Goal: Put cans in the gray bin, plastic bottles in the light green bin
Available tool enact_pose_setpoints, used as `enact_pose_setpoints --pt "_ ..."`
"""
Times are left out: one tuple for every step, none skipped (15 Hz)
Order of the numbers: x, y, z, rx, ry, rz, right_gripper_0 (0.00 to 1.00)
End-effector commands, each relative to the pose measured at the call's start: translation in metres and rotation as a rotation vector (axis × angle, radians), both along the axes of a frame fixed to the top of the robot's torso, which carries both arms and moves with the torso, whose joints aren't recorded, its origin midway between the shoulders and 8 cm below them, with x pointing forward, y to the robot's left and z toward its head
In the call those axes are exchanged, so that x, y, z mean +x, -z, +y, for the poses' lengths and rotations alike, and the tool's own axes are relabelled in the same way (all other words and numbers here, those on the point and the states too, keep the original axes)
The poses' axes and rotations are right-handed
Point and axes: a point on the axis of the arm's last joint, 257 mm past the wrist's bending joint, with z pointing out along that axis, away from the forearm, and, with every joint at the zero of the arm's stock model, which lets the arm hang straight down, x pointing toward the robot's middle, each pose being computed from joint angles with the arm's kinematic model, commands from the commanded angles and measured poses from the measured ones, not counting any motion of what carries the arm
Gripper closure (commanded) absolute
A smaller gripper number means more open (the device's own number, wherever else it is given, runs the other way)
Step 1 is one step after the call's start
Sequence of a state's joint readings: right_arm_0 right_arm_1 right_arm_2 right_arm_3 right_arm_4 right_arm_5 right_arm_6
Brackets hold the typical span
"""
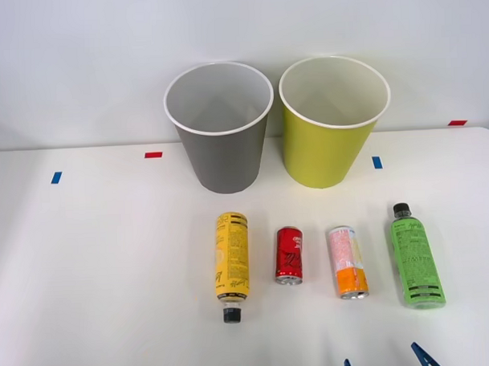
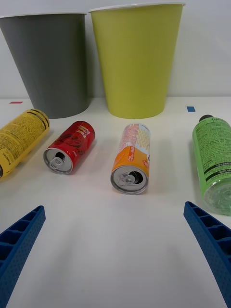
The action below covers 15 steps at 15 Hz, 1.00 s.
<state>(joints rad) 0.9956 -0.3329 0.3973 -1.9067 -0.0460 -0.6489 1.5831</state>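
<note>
With the jaws spread wide and empty, centre the right gripper [image 2: 115, 260] over the pink-and-orange can [image 2: 132, 159], then grip its middle.

Four items lie in a row on the surface [image 1: 111, 260] ahead of the pincer [image 1: 386, 360]: slim can [image 1: 348, 261] straight ahead, short can [image 1: 289, 255] to its left, one bottle [image 1: 231, 266] farther left, the other bottle [image 1: 417, 260] ahead-right. Beyond the row stand two bins side by side, left bin [image 1: 220, 129] and right bin [image 1: 333, 121].
</note>
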Motion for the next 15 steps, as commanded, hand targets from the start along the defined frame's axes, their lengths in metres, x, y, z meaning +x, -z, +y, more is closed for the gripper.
enact_pose_setpoints --pt "0.0000 0.0000 0.0000 0.000 0.000 0.000 0.00" --pt "0.0000 0.0000 0.0000 0.000 0.000 0.000 0.00" --pt "0.0000 0.0000 0.0000 0.000 0.000 0.000 0.00" --pt "0.0000 0.0000 0.0000 0.000 0.000 0.000 0.00" --pt "0.0000 0.0000 0.0000 0.000 0.000 0.000 0.00" --pt "0.0000 0.0000 0.0000 0.000 0.000 0.000 0.00" --pt "0.0000 0.0000 0.0000 0.000 0.000 0.000 0.00" --pt "0.0000 0.0000 0.0000 0.000 0.000 0.000 0.00" --pt "0.0000 0.0000 0.0000 0.000 0.000 0.000 0.00" --pt "0.0000 0.0000 0.0000 0.000 0.000 0.000 0.00" --pt "0.0000 0.0000 0.0000 0.000 0.000 0.000 0.00" --pt "0.0000 0.0000 0.0000 0.000 0.000 0.000 0.00" --pt "0.0000 0.0000 0.0000 0.000 0.000 0.000 0.00" --pt "0.0000 0.0000 0.0000 0.000 0.000 0.000 0.00" --pt "0.0000 0.0000 0.0000 0.000 0.000 0.000 0.00"
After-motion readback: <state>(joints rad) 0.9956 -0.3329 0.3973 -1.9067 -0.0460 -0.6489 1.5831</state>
